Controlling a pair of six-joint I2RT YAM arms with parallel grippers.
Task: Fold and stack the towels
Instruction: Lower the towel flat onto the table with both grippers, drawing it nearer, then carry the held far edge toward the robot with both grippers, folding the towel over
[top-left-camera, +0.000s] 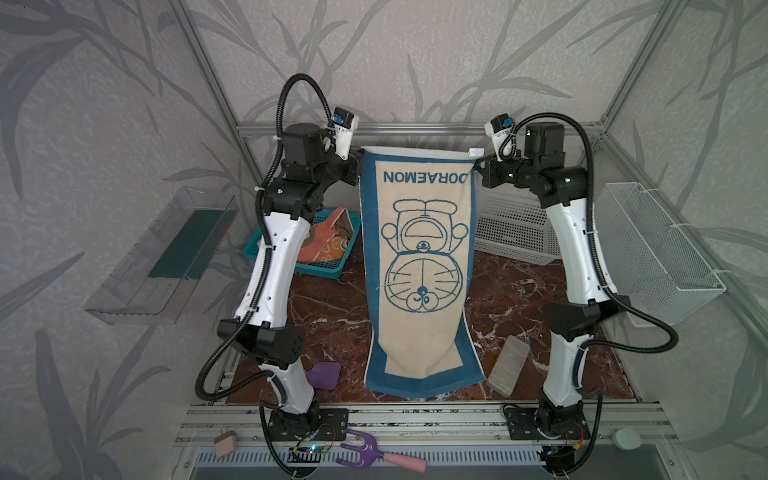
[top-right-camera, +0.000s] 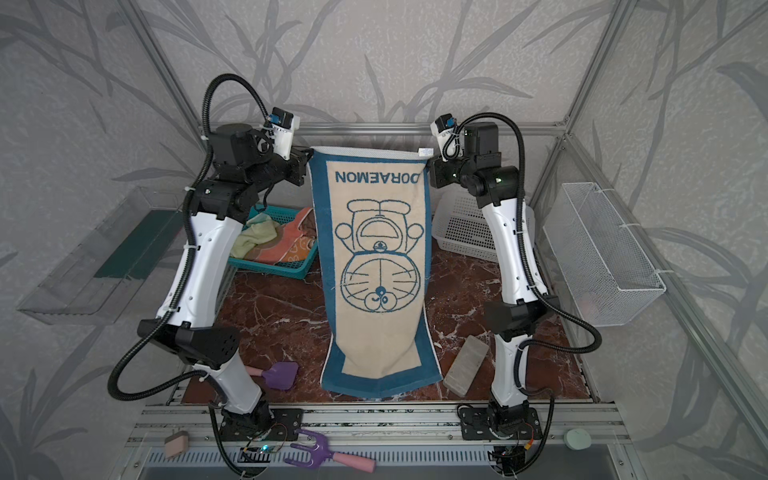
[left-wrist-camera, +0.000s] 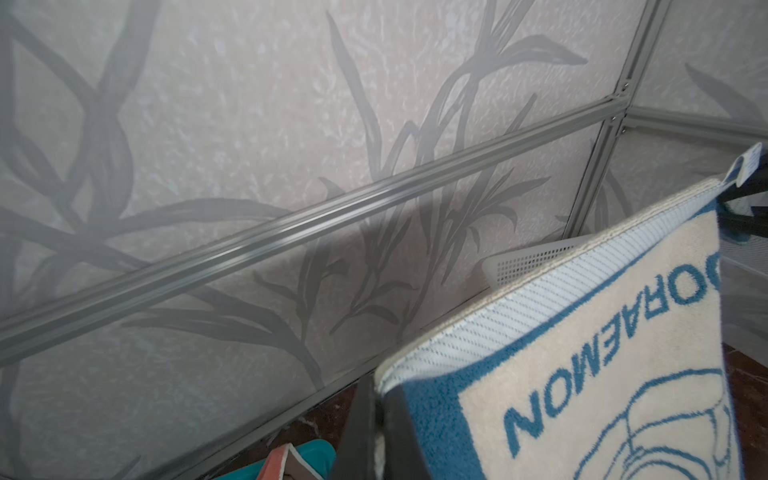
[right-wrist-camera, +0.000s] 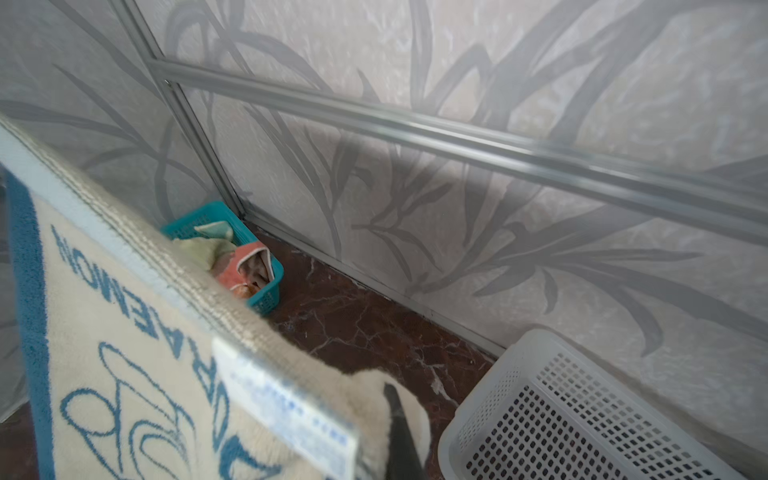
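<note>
Our left gripper (top-left-camera: 358, 164) and right gripper (top-left-camera: 478, 163) each clamp 1 top corner of the cartoon-cat towel (top-left-camera: 419, 353), so it hangs flat between and below them, ready to fold.

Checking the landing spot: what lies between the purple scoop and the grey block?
The lower end of the blue-and-cream towel lies between the purple scoop and the grey block; both top views show it.

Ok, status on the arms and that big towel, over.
Left gripper and right gripper shut on Doraemon towel top corners. Towel hangs spread between them. Grey block close beside its lower end; purple scoop on other side.
</note>
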